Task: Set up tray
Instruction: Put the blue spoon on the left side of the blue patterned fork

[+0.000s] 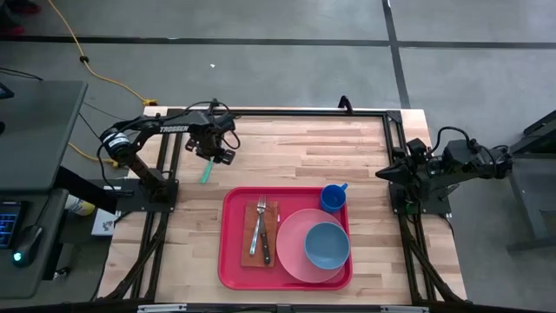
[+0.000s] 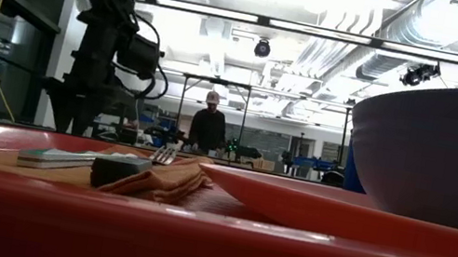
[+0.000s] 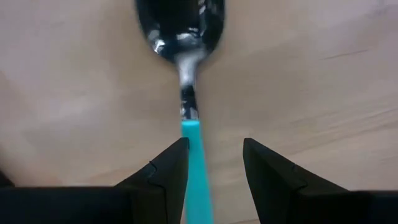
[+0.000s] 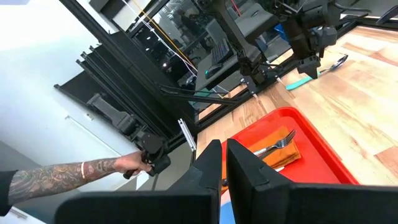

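While its jaws stand apart on either side of a teal handle, the left gripper (image 1: 214,159) hangs over a spoon (image 3: 186,74) near the table's (image 1: 347,143) far left corner; whether the fingers (image 3: 163,177) actually press the handle I cannot tell. The spoon's shiny bowl points away from the gripper over bare wood. Toward the near edge, about midway along it, lies the tray (image 1: 233,261), red, flat on the table. On it an orange-brown napkin (image 1: 249,252) carries a fork (image 1: 261,217) and knife (image 1: 265,248); beside them a pink plate (image 1: 291,248) holds a blue bowl (image 1: 327,246), and a blue cup (image 1: 333,197) stands at the tray's far right corner. The right gripper (image 1: 382,174), fingers (image 4: 208,165) pressed together, waits at the table's right edge.
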Motion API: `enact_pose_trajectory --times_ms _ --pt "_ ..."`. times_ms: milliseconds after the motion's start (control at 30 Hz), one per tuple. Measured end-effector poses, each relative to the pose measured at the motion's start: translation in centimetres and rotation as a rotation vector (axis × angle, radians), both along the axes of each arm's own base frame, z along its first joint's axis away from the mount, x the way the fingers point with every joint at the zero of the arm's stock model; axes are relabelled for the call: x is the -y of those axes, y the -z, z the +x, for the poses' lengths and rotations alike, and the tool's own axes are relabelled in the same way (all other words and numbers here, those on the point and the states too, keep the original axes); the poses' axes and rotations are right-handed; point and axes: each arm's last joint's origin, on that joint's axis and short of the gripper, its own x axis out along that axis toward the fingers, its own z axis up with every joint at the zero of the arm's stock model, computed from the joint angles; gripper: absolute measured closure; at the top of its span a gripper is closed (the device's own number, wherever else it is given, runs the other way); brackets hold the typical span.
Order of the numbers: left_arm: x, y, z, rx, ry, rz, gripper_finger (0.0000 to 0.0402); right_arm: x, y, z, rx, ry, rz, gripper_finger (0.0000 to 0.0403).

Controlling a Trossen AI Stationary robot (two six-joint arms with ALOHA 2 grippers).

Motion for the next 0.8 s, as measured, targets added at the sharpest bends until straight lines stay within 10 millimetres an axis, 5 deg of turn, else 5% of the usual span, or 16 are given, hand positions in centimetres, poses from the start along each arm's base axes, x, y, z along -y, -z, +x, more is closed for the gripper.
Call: enact_pose_trajectory --times_ms 333,800 --pt "0.4 0.3 -0.9 -0.135 0.007 0.034 0.0218 0.0 0.0 0.0 -0.001 0.000 0.009 0.0402" --pt "0.9 1.9 -1.4 -0.091 -0.008 0.035 0.0218 0.0 0.0 0.0 -0.003 0.001 0.019 0.0402"
